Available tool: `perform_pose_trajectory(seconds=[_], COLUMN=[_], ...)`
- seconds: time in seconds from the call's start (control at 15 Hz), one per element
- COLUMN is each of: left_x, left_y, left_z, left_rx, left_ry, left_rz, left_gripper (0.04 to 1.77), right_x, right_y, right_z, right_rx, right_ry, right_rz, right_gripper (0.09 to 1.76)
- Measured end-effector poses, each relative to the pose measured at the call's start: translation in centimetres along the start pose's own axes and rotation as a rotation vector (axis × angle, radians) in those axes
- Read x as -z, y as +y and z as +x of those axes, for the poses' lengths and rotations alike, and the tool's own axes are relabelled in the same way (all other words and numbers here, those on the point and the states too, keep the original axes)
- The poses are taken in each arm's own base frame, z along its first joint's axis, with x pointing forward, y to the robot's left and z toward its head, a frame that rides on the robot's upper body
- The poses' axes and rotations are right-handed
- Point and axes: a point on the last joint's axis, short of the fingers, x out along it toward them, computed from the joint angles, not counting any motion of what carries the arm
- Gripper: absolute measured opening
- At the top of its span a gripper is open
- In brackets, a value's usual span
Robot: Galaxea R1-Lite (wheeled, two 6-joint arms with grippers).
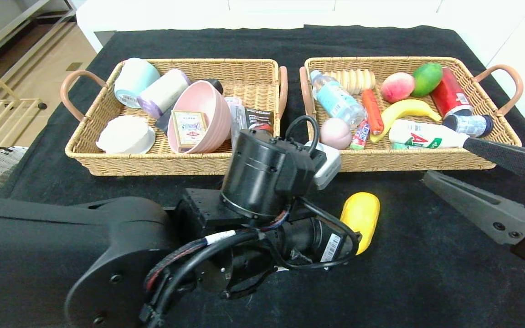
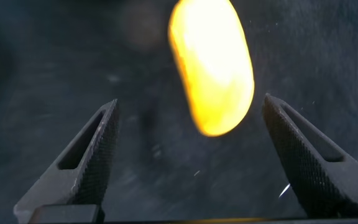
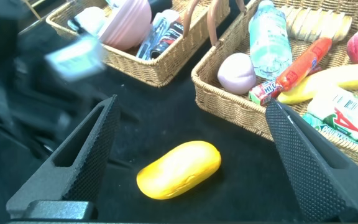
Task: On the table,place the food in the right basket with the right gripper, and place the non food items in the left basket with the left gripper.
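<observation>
Nearest the robot, the left gripper (image 2: 188, 162) is held low over the black-clothed table (image 1: 426, 282), its jaws spread wide with nothing between them. Just beyond them an oblong yellow fruit (image 1: 361, 219) lies alone on the cloth, in front of the gap between the two baskets. The right gripper (image 3: 188, 162) is held at the near right, just short of the right basket (image 1: 408, 159); its jaws are also spread wide and grip nothing.

Farther back, the two wicker baskets stand side by side. In the left basket (image 1: 153, 164) a pink bowl (image 1: 208, 114) is tipped on its side with a cream-and-gold card box (image 1: 189, 128) bearing a red mark inside it; its print cannot be read. A white lidded dish (image 1: 125, 135), a pale teal mug (image 1: 135, 81) and a lilac roll (image 1: 162, 92) also lie there.

In the right basket a white bottle (image 1: 419, 134) with red and green lettering beginning with "A" lies nearest, beside a banana (image 1: 406, 110), an orange-red sausage (image 1: 373, 110) and a clear water bottle (image 1: 337, 100). A peach (image 1: 397, 87), a green mango (image 1: 427, 78) and a red can (image 1: 449, 97) lie at the far side.
</observation>
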Motion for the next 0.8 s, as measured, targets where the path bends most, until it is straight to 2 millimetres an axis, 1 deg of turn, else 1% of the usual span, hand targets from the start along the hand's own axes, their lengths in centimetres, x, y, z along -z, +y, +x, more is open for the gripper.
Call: perform_pose_trajectory(seconds=[0.27, 0.47, 0.6, 0.8], left_x=[0.6, 1.1, 1.9, 3.5], left_y=[1.7, 3.6, 4.7, 5.7], left_z=[-3.1, -5.5, -7.1, -9.2], left_rx=[-0.027, -0.063, -0.076, -0.102], left_ry=[-0.103, -0.200, -0.240, -0.255], left_rz=[0.028, 0.029, 0.024, 0.012], left_gripper=[1.67, 1.68, 1.69, 1.70], right_x=[0.6, 1.0, 1.2, 1.4], right_y=[-0.2, -0.2, -0.1, 0.0], right_z=[0.6, 1.0, 1.0, 1.2], right_rx=[0.011, 0.007, 0.001, -0.006], right_ry=[0.027, 0.049, 0.055, 0.067], right_rz=[0.002, 0.004, 0.003, 0.006], right_gripper=[1.71, 1.71, 1.71, 1.71])
